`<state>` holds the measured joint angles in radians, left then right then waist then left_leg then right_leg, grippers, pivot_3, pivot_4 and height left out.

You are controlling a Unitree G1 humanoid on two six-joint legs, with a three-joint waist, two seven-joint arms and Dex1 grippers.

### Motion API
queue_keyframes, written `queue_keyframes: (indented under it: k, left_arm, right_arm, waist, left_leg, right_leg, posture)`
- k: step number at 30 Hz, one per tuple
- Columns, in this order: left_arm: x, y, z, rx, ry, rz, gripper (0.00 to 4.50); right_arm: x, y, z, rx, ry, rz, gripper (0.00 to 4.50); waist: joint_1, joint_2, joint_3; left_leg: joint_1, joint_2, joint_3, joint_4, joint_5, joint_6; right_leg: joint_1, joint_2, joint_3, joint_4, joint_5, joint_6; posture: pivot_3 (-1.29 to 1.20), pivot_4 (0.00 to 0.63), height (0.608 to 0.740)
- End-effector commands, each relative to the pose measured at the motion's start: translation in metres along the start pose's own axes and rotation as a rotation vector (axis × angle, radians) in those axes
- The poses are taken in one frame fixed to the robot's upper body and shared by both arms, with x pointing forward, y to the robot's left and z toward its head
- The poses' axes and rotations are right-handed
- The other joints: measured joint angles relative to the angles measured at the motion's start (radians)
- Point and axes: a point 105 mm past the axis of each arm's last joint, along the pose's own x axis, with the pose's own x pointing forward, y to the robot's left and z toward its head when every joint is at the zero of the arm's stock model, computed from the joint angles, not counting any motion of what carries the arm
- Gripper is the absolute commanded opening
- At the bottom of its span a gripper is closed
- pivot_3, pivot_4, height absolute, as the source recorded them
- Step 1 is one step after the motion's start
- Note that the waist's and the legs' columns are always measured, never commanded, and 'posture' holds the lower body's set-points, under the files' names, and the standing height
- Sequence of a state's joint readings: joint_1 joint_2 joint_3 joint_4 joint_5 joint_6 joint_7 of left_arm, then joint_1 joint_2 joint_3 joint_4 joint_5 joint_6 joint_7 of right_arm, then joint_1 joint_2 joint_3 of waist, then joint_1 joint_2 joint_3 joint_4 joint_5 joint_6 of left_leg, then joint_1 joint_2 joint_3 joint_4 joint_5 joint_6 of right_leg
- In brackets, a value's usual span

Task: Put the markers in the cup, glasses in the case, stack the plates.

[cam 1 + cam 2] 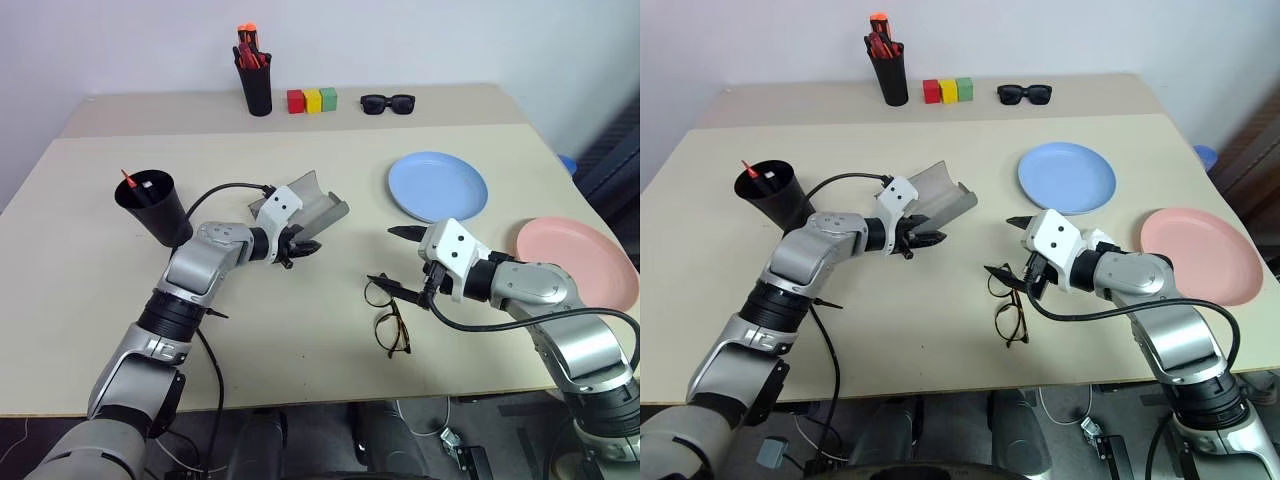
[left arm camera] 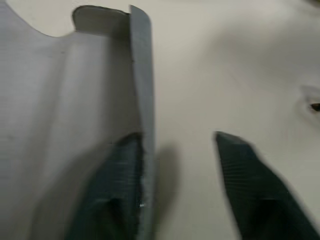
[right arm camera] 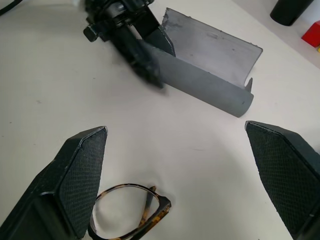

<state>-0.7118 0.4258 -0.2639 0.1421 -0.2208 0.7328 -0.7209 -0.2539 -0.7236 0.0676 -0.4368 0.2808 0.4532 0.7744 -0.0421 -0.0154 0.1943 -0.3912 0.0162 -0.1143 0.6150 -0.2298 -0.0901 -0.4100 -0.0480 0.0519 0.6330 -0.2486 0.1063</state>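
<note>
The grey case (image 1: pixel 305 205) lies open in the middle of the table. My left gripper (image 1: pixel 303 250) is open at its front wall (image 2: pixel 142 75), with one finger inside the case and the other outside. My right gripper (image 1: pixel 385 255) is open just above the tortoiseshell glasses (image 1: pixel 392 318), which lie flat with nothing touching them (image 3: pixel 162 204). The black cup (image 1: pixel 150 205) stands at the left with two markers (image 1: pixel 128 178) in it. The light blue plate (image 1: pixel 438 186) and the pink plate (image 1: pixel 575 262) lie apart on the right.
Along the back stand a black pen holder (image 1: pixel 255 85) with orange pens, three coloured blocks (image 1: pixel 312 100) and black sunglasses (image 1: pixel 387 102). The pink plate lies close to the table's right edge.
</note>
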Motion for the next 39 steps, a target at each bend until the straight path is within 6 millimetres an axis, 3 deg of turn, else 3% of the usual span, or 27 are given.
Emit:
queue_keyframes:
  k: [1,5,8,17,20,23,32,35,39]
  left_arm:
    - [-0.002,-0.004,0.006,0.085,-0.023,-0.022,0.11]
    - [-0.02,-0.025,0.002,0.493,-0.047,-0.177,0.05]
    - [-0.033,-0.035,-0.012,0.658,-0.017,-0.287,0.05]
    - [-0.054,-0.039,-0.021,0.612,-0.011,-0.405,0.05]
    - [-0.053,-0.035,-0.02,0.618,-0.012,-0.377,0.86]
    - [-0.053,-0.029,-0.012,0.607,-0.049,-0.316,2.31]
    - [-0.078,-0.025,0.0,0.539,-0.162,-0.234,2.31]
    - [-0.088,-0.028,-0.006,0.523,-0.164,-0.206,2.38]
    - [-0.096,-0.032,-0.019,0.462,-0.139,-0.177,2.38]
  right_arm:
    - [-0.002,0.0,0.014,-0.044,-0.041,-0.012,4.5]
    - [-0.003,0.0,0.011,0.07,-0.036,-0.004,4.5]
    - [-0.006,0.001,0.014,0.233,-0.062,0.017,4.5]
    - [-0.022,0.028,-0.021,0.402,0.215,0.068,4.5]
    - [-0.025,0.03,-0.03,0.425,0.255,0.042,4.5]
    - [-0.028,0.029,-0.032,0.469,0.258,0.024,4.5]
    - [-0.033,0.042,-0.043,0.704,0.287,0.021,4.5]
    - [-0.03,0.043,-0.045,0.773,0.283,0.009,3.72]
    - [-0.025,0.045,-0.051,0.826,0.309,-0.007,1.69]
  waist:
    - [0.001,0.0,0.0]
    - [-0.003,0.0,0.0]
    - [0.002,0.0,0.0]
    - [0.026,0.0,0.0]
    - [0.026,0.0,0.0]
    - [0.024,0.0,0.0]
    - [0.023,0.0,0.0]
    - [0.023,0.0,0.0]
    - [0.022,0.0,0.0]
  left_leg:
    - [0.0,0.0,0.0,0.0,0.0,0.0]
    - [0.001,0.0,0.0,-0.001,0.0,0.0]
    - [0.0,0.0,0.0,-0.001,0.0,0.0]
    - [-0.001,0.0,0.001,0.0,-0.001,0.001]
    - [-0.001,0.0,0.001,0.0,-0.001,0.001]
    - [-0.001,0.0,0.001,0.0,-0.001,0.001]
    - [0.0,0.0,0.001,0.0,-0.001,0.002]
    - [-0.001,0.0,0.001,0.0,-0.001,0.002]
    - [0.0,0.0,0.001,0.0,-0.001,0.002]
  right_leg:
    - [0.0,0.0,0.0,0.0,0.0,0.0]
    - [0.0,0.0,0.0,0.0,0.0,0.0]
    - [-0.001,0.0,0.0,0.0,-0.001,-0.003]
    - [0.0,-0.001,0.0,-0.002,-0.002,-0.004]
    - [0.0,-0.001,0.0,-0.002,-0.002,-0.004]
    - [0.0,-0.001,0.0,-0.001,-0.002,-0.004]
    - [0.0,0.0,0.0,-0.001,-0.002,-0.004]
    - [0.0,0.0,0.0,-0.001,-0.002,-0.004]
    - [0.0,0.0,0.0,-0.001,-0.002,-0.004]
  posture:
    - [0.0,0.15,0.74]
    - [0.0,0.15,0.74]
    - [0.0,0.15,0.74]
    - [0.0,0.15,0.74]
    - [0.0,0.15,0.74]
    - [0.0,0.15,0.74]
    - [0.0,0.15,0.74]
    - [0.0,0.15,0.74]
    - [0.0,0.15,0.74]
